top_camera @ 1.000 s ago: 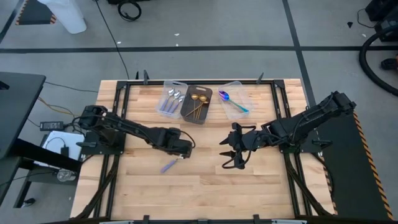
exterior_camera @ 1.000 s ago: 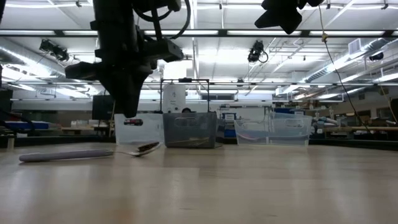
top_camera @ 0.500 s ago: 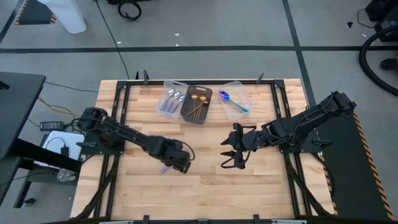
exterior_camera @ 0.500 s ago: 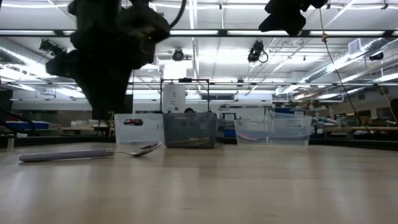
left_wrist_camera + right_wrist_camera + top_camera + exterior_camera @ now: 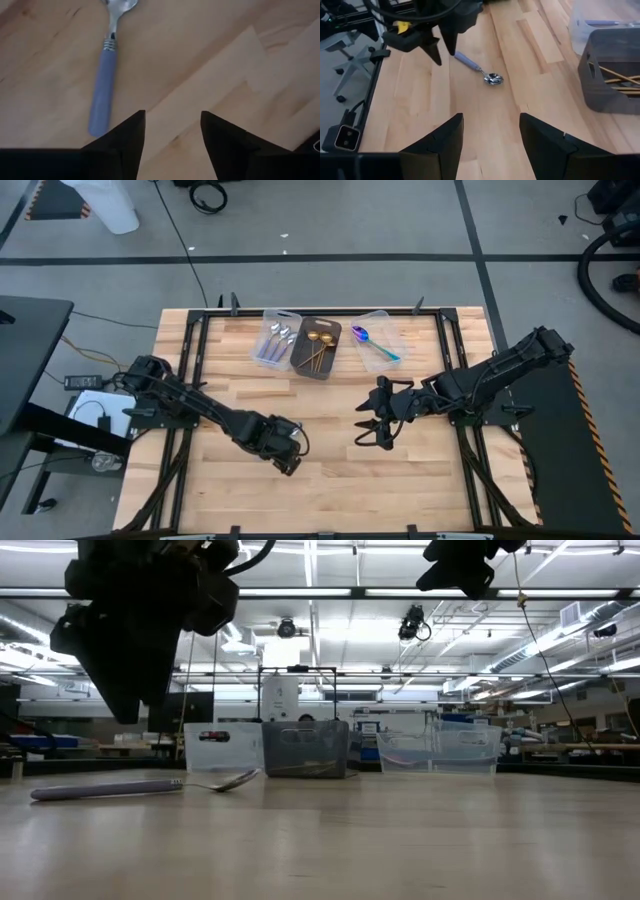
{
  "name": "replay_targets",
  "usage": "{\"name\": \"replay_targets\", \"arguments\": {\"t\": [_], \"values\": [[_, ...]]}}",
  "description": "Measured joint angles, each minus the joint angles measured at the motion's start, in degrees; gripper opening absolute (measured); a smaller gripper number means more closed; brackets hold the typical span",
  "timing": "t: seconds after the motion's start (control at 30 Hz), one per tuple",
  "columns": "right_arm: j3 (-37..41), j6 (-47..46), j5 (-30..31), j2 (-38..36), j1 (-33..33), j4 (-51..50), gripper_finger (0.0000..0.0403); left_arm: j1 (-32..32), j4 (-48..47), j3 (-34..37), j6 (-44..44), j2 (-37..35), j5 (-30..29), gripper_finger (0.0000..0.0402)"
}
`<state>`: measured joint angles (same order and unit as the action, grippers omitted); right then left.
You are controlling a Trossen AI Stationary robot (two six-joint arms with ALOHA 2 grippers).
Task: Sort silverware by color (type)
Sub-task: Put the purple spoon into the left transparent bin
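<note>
Clear bin [image 5: 277, 339] holds lavender-handled spoons [image 5: 276, 341]; dark bin [image 5: 317, 347], gold spoons [image 5: 318, 343].

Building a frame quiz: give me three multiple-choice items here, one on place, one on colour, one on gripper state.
1. Where does the lavender-handled spoon lie?
A. bare table
B. dark bin
C. clear bin

2. What colour are the spoons in the dark bin?
A. teal
B. gold
C. lavender

3. The left gripper is:
A. shut on the spoon
B. open, empty
C. shut, empty

Answers: 1 A, it rests flat on the wood, apart from the bins. 2 B, gold spoons show in the high view. 3 B, its wrist view shows bare wood between parted fingers.
</note>
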<state>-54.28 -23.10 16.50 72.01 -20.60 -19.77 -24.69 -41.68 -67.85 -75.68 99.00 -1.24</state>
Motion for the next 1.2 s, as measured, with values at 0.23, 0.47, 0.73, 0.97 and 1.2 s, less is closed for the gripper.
{"name": "replay_targets", "arguments": {"t": [0.23,0.47,0.73,0.97,1.2], "values": [[0.0,-1.2,3.3,0.0,0.0,0.0,0.0202,-0.1,0.3,0.0,4.4,0.0,-2.0,0.0201],[0.0,-1.2,3.4,0.0,0.0,0.0,0.0201,-1.7,0.0,0.0,7.4,0.0,-4.1,0.0201],[0.0,-1.3,3.1,0.0,0.0,-0.1,0.0199,-3.3,0.4,0.0,7.0,0.0,-3.9,0.0201],[0.0,-1.8,3.0,0.0,0.1,0.0,0.0199,-3.1,0.4,0.0,7.2,0.0,0.9,0.0201],[0.0,-1.8,3.3,0.0,0.1,0.0,0.0199,-2.7,-0.7,0.0,9.4,0.0,3.2,0.0201]]}}
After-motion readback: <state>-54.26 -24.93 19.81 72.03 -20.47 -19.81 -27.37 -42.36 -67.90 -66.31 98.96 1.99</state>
